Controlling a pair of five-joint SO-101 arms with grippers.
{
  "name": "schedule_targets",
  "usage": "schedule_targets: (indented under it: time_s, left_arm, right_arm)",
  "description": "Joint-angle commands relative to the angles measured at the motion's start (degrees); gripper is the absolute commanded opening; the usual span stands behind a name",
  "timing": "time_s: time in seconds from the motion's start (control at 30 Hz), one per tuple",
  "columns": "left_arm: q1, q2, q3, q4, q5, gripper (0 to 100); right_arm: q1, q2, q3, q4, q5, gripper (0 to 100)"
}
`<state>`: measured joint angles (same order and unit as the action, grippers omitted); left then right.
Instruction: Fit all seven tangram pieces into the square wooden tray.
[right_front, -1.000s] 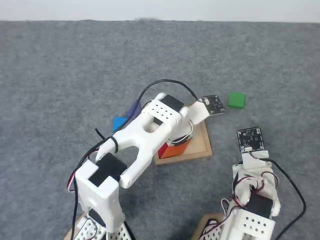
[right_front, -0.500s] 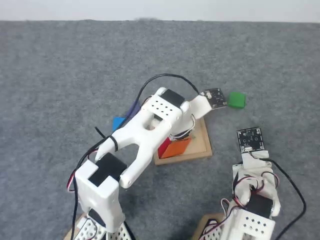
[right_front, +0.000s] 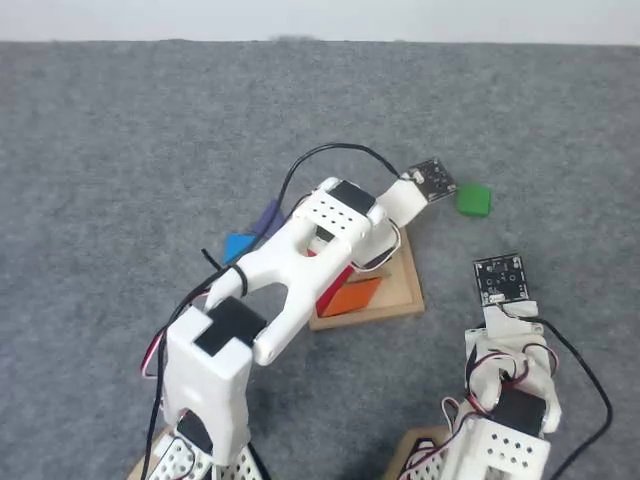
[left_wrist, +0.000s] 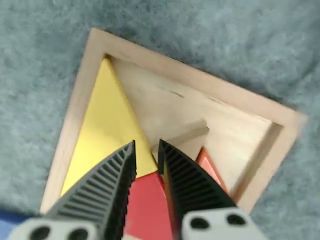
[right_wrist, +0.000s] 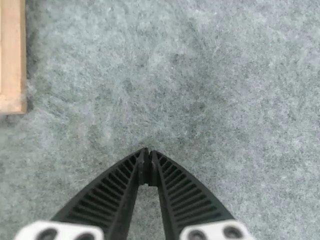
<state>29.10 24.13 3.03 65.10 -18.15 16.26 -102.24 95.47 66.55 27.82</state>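
Note:
The square wooden tray (right_front: 405, 290) lies mid-table, half covered by my left arm. In the left wrist view the tray (left_wrist: 200, 80) holds a yellow triangle (left_wrist: 107, 125), a red piece (left_wrist: 145, 205) and an orange piece (left_wrist: 210, 167). My left gripper (left_wrist: 146, 147) hovers over them, open by a narrow gap with nothing between its fingers. The orange piece (right_front: 352, 295) and red piece (right_front: 335, 285) show beside the arm. A green block (right_front: 473, 199), a blue piece (right_front: 240, 245) and a purple piece (right_front: 268, 215) lie on the carpet. My right gripper (right_wrist: 148, 152) is shut over bare carpet.
Grey carpet covers the whole table. A wooden edge (right_wrist: 12, 55) lies off to one side of the right gripper. The right arm (right_front: 505, 370) stands at the near right. Wooden base boards (right_front: 420, 440) sit at the front edge.
The left arm's wrist has swung toward the far right over the tray, uncovering more of the orange piece. The right arm has stayed still.

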Motion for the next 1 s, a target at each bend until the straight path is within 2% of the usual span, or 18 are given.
schedule_targets:
  time_s: [0.0, 0.33, 0.6, 0.83, 0.97]
  left_arm:
    - [0.4, -0.1, -1.9, -1.1, 0.7, 8]
    - [-0.2, 2.9, -1.5, 1.4, -1.1, 7]
    - [-0.8, -1.1, 0.3, 2.5, -2.3, 7]
    - [-0.4, -7.6, 2.9, 0.0, -1.7, 7]
    - [1.8, -8.6, 2.9, -2.5, 1.1, 8]
  right_arm:
    - [0.1, 0.5, 0.8, -1.1, 0.7, 0.9]
    - [0.1, 0.5, 0.8, -1.1, 0.7, 0.9]
    - [0.1, 0.5, 0.8, -1.1, 0.7, 0.9]
    - [0.1, 0.5, 0.8, -1.1, 0.7, 0.9]
    - [0.1, 0.5, 0.8, -1.1, 0.7, 0.9]
